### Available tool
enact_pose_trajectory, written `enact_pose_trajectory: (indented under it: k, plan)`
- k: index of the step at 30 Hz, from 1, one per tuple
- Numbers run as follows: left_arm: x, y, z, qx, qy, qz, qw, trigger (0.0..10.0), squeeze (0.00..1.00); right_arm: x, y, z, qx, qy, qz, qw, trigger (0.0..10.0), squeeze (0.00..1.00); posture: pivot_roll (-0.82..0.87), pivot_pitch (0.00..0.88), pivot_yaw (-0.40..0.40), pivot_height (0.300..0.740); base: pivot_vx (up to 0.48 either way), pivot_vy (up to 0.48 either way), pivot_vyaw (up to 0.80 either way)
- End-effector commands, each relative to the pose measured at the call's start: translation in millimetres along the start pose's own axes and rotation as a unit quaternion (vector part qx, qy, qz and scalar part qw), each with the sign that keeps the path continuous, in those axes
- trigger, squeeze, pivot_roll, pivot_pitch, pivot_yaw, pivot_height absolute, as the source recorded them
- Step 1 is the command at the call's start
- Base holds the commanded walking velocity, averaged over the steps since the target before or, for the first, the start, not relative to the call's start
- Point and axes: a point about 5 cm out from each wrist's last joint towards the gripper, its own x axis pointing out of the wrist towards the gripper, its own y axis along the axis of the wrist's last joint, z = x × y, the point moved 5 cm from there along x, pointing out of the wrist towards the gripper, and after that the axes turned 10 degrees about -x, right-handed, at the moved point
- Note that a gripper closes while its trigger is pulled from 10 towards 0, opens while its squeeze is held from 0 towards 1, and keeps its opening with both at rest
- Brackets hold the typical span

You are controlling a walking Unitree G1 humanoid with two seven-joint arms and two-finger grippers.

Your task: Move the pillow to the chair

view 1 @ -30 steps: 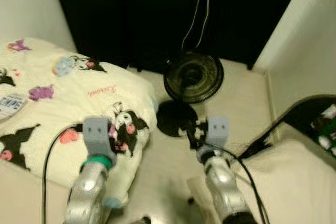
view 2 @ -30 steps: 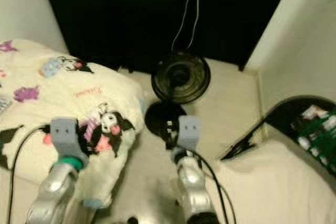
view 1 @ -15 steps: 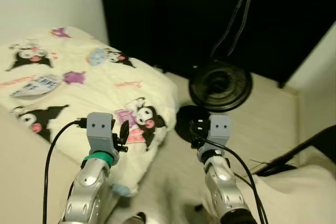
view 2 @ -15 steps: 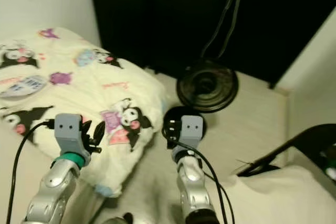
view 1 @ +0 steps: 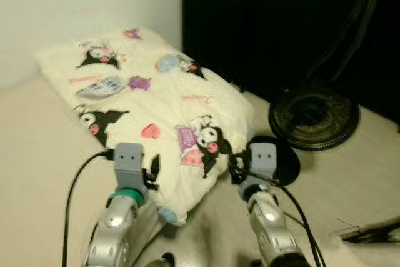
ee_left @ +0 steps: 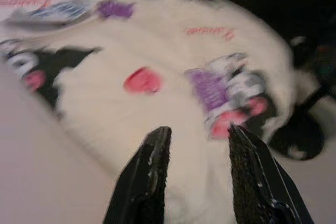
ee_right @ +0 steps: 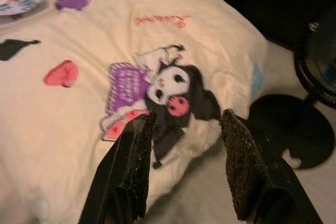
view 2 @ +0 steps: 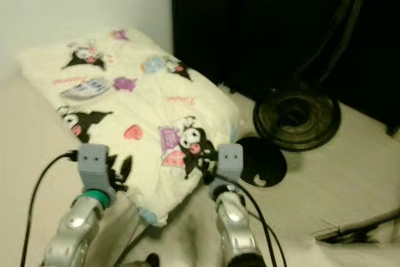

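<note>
Pillow on the bed, beside the fan. Left gripper and right gripper released, poised over pillow's near corner. Best clamped deep on both sides, then lifted level.

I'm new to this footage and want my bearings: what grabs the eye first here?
A big cream pillow printed with black-and-pink cartoon characters lies ahead on the robot's left. Both open grippers, left and right, hover at its near end. A round black floor fan lies on the floor to the right.
</note>
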Motion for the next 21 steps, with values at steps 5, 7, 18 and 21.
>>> enact_pose_trajectory:
  k: [5, 7, 18, 21]
  plan:
    - [-5.3, -13, 0.5, 0.005, -0.003, -0.021, 1.000, 10.0, 0.00, -7.5, -18, -2.6, -0.004, 0.006, -0.026, 1.000, 10.0, 0.00, 0.17, 0.000, 0.008, 0.740, 0.000, 0.000, 0.79]
    - [-6.0, -14, 1.2, 0.002, -0.003, -0.023, 1.000, 10.0, 0.00, -8.4, -21, -2.2, -0.004, 0.006, -0.031, 0.999, 10.0, 0.00, 0.17, 0.000, 0.008, 0.740, 0.000, 0.000, 0.79]
    - [-3.2, -10, 2.0, 0.048, -0.020, -0.030, 0.998, 10.0, 0.00, -11.4, -35, 6.1, -0.009, -0.008, -0.053, 0.999, 10.0, 0.00, 0.20, 0.000, 0.039, 0.740, 0.000, 0.000, 0.79]
    - [0.6, 4, 1.2, 0.060, -0.024, -0.018, 0.998, 10.0, 0.00, -11.7, -37, 10.0, -0.007, -0.017, -0.057, 0.998, 10.0, 0.00, 0.22, 0.000, 0.064, 0.740, 0.000, 0.000, 0.79]
